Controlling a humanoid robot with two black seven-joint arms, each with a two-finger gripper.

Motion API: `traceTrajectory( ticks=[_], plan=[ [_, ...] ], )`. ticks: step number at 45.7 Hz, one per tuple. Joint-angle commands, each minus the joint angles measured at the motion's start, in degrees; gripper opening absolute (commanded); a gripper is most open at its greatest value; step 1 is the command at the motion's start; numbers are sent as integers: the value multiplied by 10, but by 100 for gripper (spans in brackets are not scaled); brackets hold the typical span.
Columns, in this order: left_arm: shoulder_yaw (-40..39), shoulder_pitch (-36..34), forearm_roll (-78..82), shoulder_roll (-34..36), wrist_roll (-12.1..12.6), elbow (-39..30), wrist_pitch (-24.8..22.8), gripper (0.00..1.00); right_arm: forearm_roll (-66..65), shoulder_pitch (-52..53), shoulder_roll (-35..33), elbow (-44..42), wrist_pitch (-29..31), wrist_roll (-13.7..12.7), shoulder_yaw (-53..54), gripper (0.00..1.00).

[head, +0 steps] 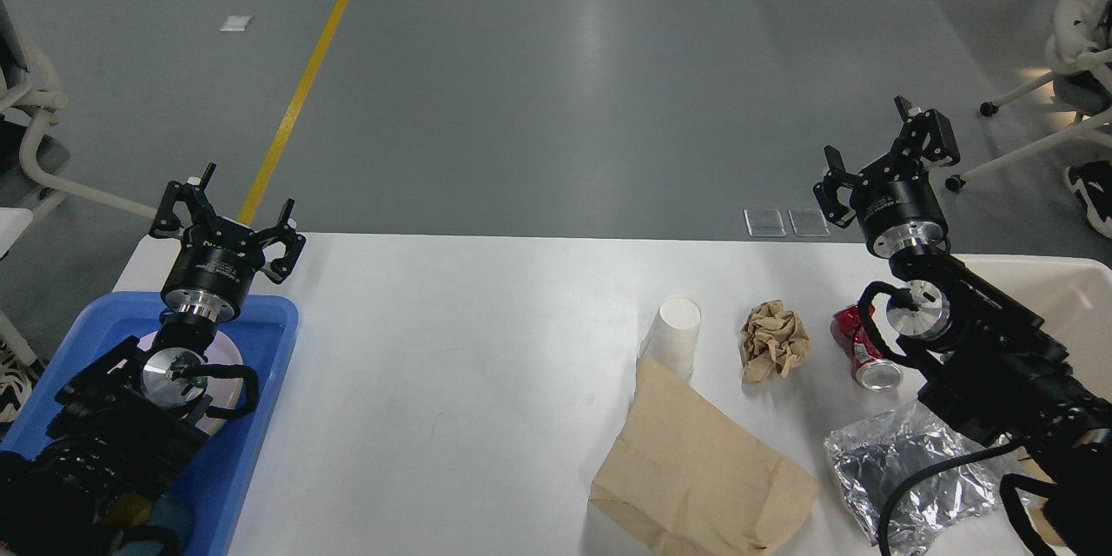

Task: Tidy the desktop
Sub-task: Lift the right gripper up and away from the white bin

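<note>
The white desk (452,347) is stretching across the lower part of the view, carrying a white paper cup (676,332), a crumpled brown paper ball (772,339), a dented red can (860,349), a flat brown paper bag (699,473) and a silver foil wrapper (912,469) on its right half. The left gripper (228,210) is hovering with its fingers spread apart and empty above the far edge of the blue tray (252,417). The right gripper (888,155) is also standing open and empty, hanging above the desk's far right corner beside the cream bin (1073,295).
</note>
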Motion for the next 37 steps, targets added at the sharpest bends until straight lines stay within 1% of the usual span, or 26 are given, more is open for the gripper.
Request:
traceTrajectory(
  ticks=[1,11,21,30,33,37],
  plan=[
    [0,0,0,0,0,0,0,97,0,-1,1,1,1,0,1,100],
    [0,0,0,0,0,0,0,97,0,1,-5,2,3,0,0,100],
    [0,0,0,0,0,0,0,97,0,-12,-74,-1,2,-2,3,100],
    [0,0,0,0,0,0,0,97,0,-7,-73,8,6,3,0,100],
    [0,0,0,0,0,0,0,97,-1,-12,-78,11,18,3,-2,100],
    [0,0,0,0,0,0,0,97,-1,-14,-78,10,55,3,-3,100]
  ],
)
